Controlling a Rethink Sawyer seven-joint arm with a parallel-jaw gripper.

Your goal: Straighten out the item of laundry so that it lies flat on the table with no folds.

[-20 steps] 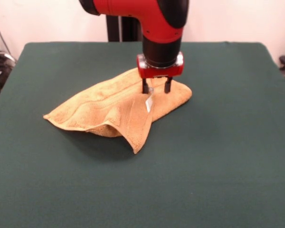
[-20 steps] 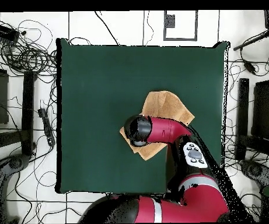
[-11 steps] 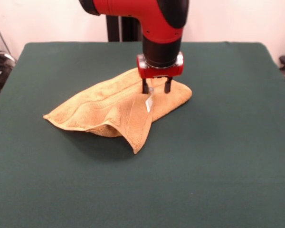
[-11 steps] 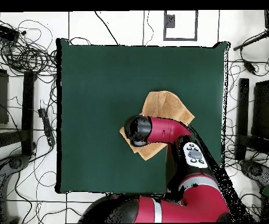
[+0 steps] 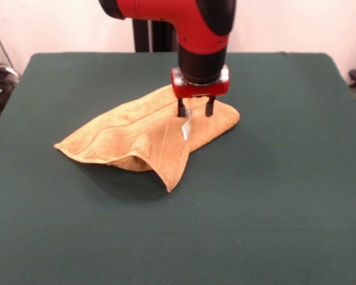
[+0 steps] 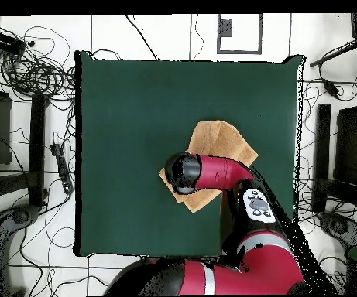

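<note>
- Here, your table is a wide dark green surface, and the towel sits near its middle, slightly toward the robot's side.
- You see the arm reaching over the towel from above.
- Your towel lies crumpled, one corner folded over and pointing toward the camera in the front view.
- Your gripper stands with fingers apart, tips pressing the towel's far end.
- The white tag hangs just below the gripper.
</note>
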